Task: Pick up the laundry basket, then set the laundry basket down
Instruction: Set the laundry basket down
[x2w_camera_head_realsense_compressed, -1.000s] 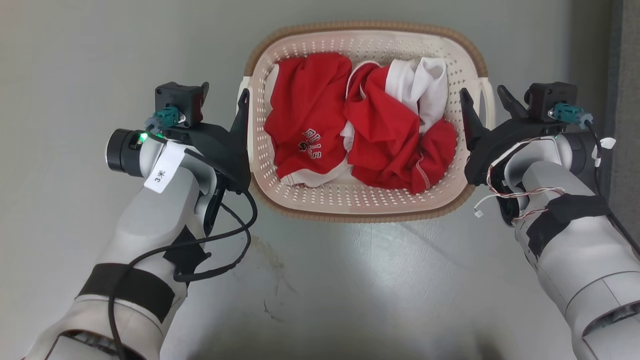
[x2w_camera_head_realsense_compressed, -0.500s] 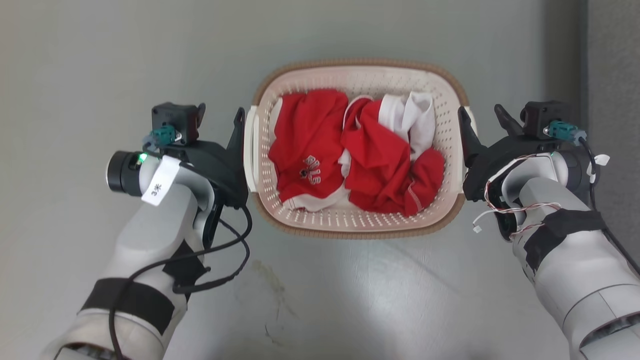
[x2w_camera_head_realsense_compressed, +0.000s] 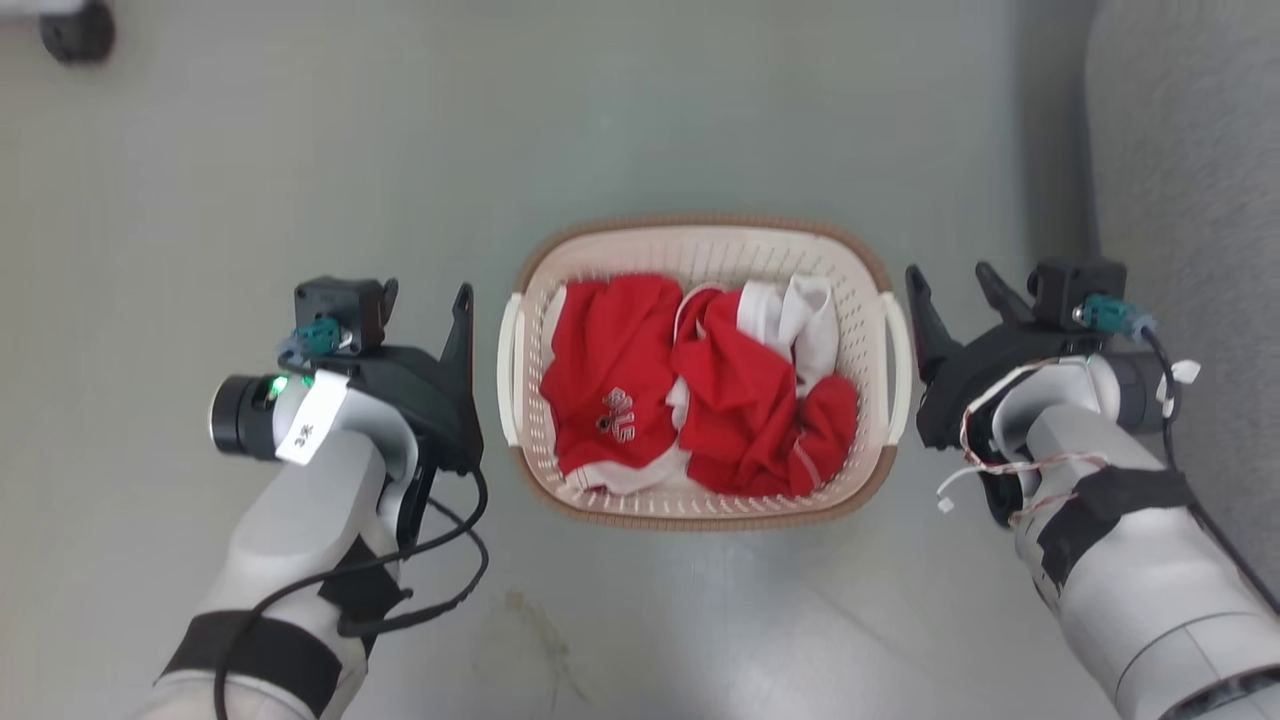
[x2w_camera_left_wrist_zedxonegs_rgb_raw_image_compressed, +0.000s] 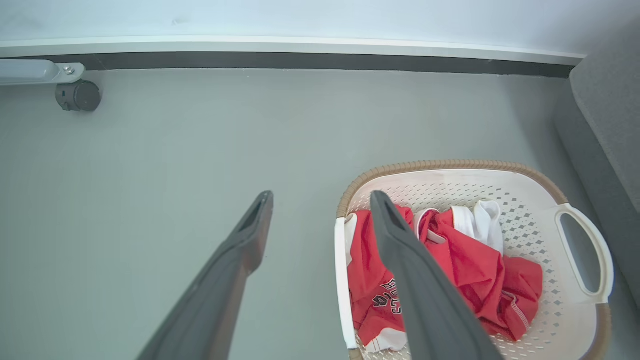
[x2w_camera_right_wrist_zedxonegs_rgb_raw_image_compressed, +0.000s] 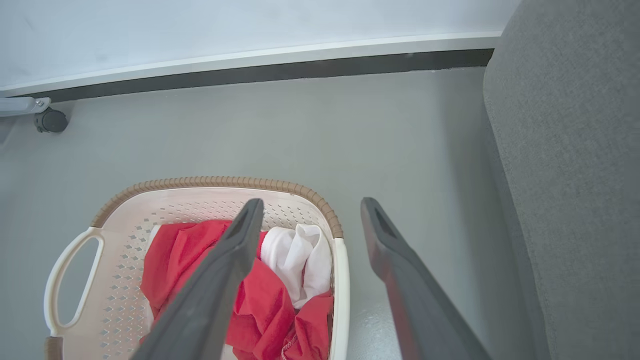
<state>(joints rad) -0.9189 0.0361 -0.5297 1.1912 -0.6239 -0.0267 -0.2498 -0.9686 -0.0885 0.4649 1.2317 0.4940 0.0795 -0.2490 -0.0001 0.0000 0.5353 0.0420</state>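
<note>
At centre-left, the left gripper (x2w_camera_head_realsense_compressed: 427, 297) hangs open just beside the laundry basket (x2w_camera_head_realsense_compressed: 705, 224). The basket sits mid-frame on the grey floor (x2w_camera_head_realsense_compressed: 250, 150), holding red-and-white jerseys (x2w_camera_head_realsense_compressed: 610, 390). At centre-right, the right gripper (x2w_camera_head_realsense_compressed: 948, 275) is open too, apart from the basket.

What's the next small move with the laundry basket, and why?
Probably keep drawing both arms back: the laundry basket sits on the floor, and the left gripper and right gripper are open, clear of its handles, farther off than a second ago.
</note>
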